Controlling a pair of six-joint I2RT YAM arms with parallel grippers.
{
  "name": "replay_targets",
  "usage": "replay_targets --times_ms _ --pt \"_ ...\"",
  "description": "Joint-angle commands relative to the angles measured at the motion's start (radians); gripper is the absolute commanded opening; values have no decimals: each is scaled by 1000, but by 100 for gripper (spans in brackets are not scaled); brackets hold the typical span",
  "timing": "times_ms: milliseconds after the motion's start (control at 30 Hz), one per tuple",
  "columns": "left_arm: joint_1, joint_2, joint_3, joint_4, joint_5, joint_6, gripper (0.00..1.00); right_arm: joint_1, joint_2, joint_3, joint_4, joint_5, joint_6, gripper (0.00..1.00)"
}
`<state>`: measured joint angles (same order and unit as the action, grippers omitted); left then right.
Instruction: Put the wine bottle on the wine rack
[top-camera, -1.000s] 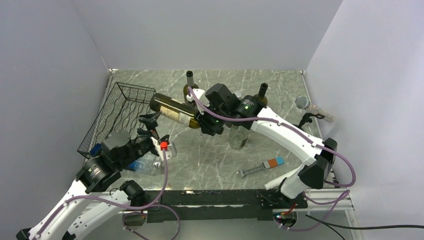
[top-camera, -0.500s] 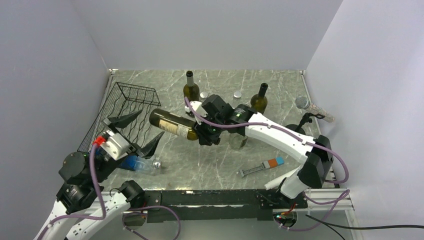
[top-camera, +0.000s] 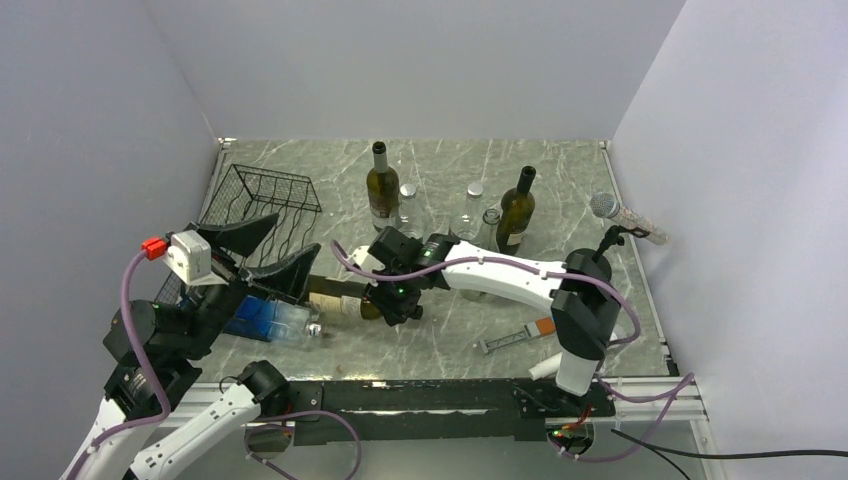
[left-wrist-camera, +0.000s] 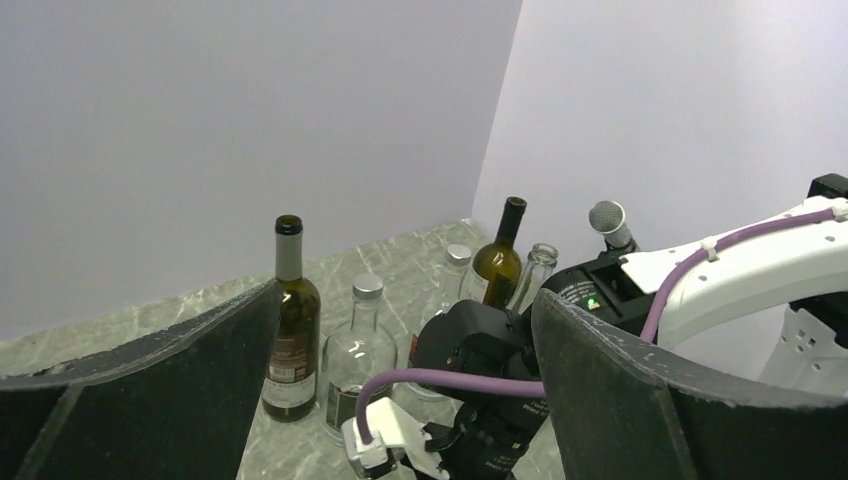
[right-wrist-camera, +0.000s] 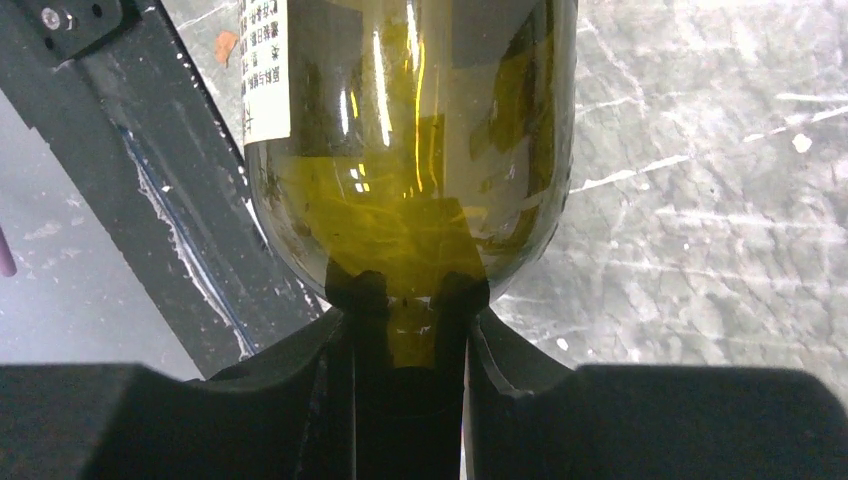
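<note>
Top external view: the wine bottle (top-camera: 335, 296), clamped at its neck by the right claw (top-camera: 390, 300), is now held lower, shifted toward seven o'clock, at the wine rack's (top-camera: 265, 190) near end. The left claw (top-camera: 298, 232) is now raised, spread wide and empty, so racking is judged imminent.

Wine bottle (top-camera: 338, 297) lower and nearer

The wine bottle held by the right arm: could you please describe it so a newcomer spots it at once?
Find the black wire wine rack at the table's left. Beside its near end, an olive-green wine bottle is held sideways, neck clamped in the right gripper. The other wine bottles stand upright farther back.
</note>
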<state>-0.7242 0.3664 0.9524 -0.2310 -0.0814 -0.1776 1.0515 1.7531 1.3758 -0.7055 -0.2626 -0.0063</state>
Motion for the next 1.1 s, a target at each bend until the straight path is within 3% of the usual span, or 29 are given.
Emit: replay_targets --times_ms 0,600,800,1067 --pt "-4 -13 3 -9 -61 -22 99 1 38 134 143 -50 -7 0" --pt "-3 -100 -2 -43 -113 -10 99 33 163 221 314 -55 -8 0" --pt "-4 -126 -1 -54 -111 -20 99 44 172 117 598 -78 1 0" --pt "-4 -140 -13 -56 -98 -35 99 56 315 241 701 -69 28 0"
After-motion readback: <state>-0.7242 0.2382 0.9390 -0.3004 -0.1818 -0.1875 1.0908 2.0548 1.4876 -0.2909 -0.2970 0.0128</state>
